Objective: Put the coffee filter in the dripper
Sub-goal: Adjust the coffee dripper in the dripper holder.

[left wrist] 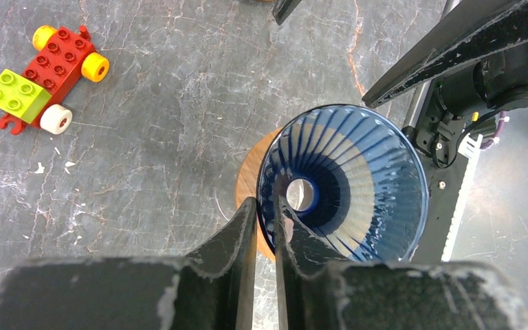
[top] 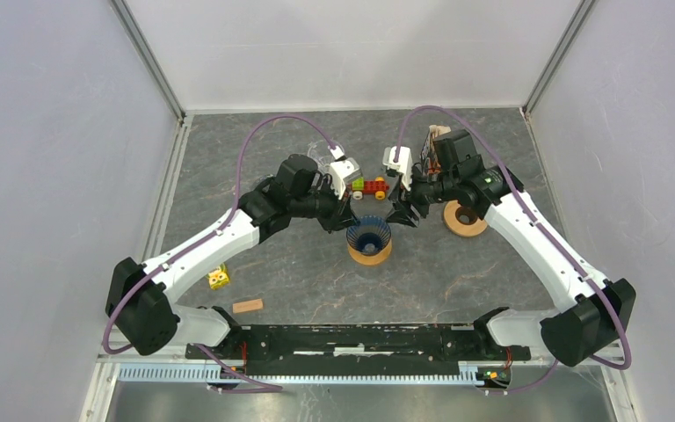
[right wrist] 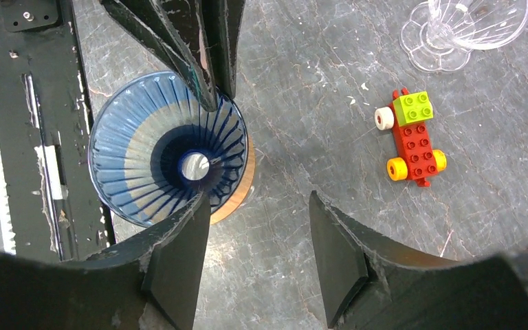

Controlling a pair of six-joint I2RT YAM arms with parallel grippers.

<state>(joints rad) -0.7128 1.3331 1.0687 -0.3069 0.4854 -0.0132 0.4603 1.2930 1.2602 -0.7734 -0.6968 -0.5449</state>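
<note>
The dripper (left wrist: 357, 185) is a ribbed blue see-through cone standing on a wooden ring (left wrist: 247, 180) at mid-table, also seen from above (top: 368, 235). My left gripper (left wrist: 267, 203) is shut on its rim, one finger inside the cone and one outside. From the right wrist those left fingers (right wrist: 210, 62) pinch the far rim of the dripper (right wrist: 144, 144). My right gripper (right wrist: 258, 199) stands open beside the cone with only bare table between its fingers, its left fingertip at the near rim. No coffee filter shows in any view.
A red and green toy brick car (top: 369, 185) (right wrist: 412, 141) lies behind the dripper. A clear glass cone (right wrist: 467, 27) stands further back. A second wooden ring (top: 464, 218) sits under the right arm. A yellow block (top: 219, 278) and a tan piece (top: 248, 306) lie near left.
</note>
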